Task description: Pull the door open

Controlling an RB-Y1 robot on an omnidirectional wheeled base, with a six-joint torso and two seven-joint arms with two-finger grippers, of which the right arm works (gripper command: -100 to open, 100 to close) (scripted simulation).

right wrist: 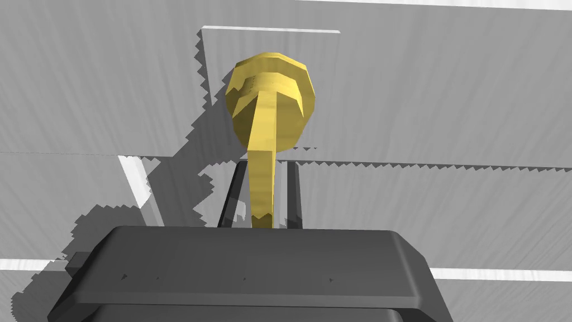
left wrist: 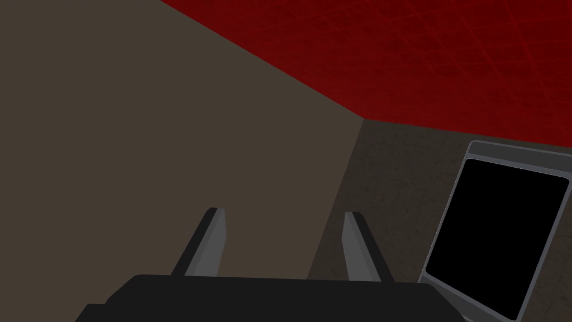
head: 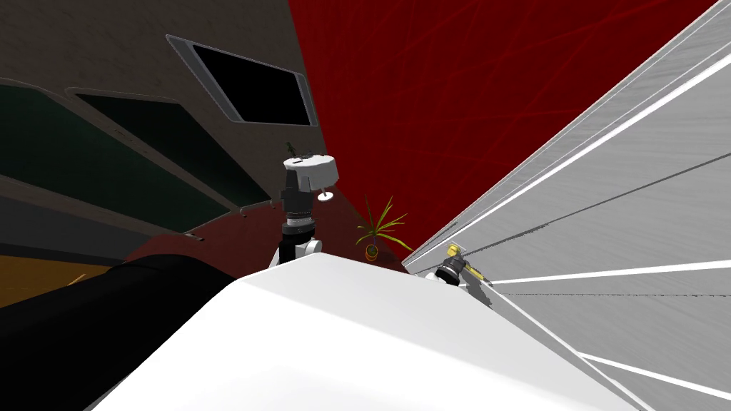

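My right tool [right wrist: 262,166], its dark body nearest the lens, pinches the bar of the yellow lever handle [right wrist: 272,100], both fingers pressed to the bar's sides. The handle sits on a pale plate on the grey panelled door [right wrist: 447,106], close on my right. My left tool [left wrist: 284,215] is raised ahead of my chest, well apart from the door, fingers spread around nothing. A potted plant [head: 377,232] stands on the red floor [head: 500,107].
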